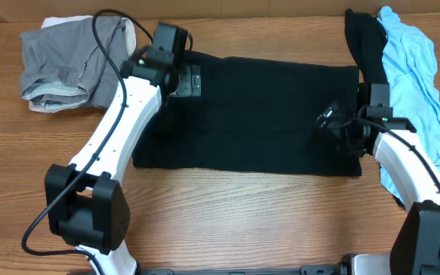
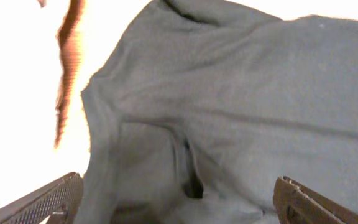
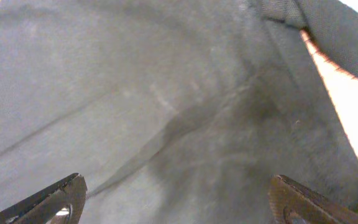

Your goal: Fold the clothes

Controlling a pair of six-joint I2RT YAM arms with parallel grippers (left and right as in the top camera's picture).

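While the black garment (image 1: 258,114) lies mostly flat on the tabletop (image 1: 243,221), my left claw (image 1: 186,80) gaping over its far left corner and my right claw (image 1: 333,121) gaping near its right edge, I judge folding barely begun, the grey heap (image 1: 67,57) and blue heap (image 1: 415,69) lying crumpled aside.

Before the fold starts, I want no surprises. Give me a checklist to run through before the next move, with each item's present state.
1. Black garment spread flat on the table: mostly, but its left end is rumpled.
2. Left gripper open over the garment's upper left edge: ok.
3. Right gripper open over its right side: ok.
4. Either gripper touching the cloth: cannot tell.
5. Gray clothes off the black garment: cannot tell, the left arm hides the gap.
6. Light blue garment clear of the fold area: ok, it lies beyond the right edge.
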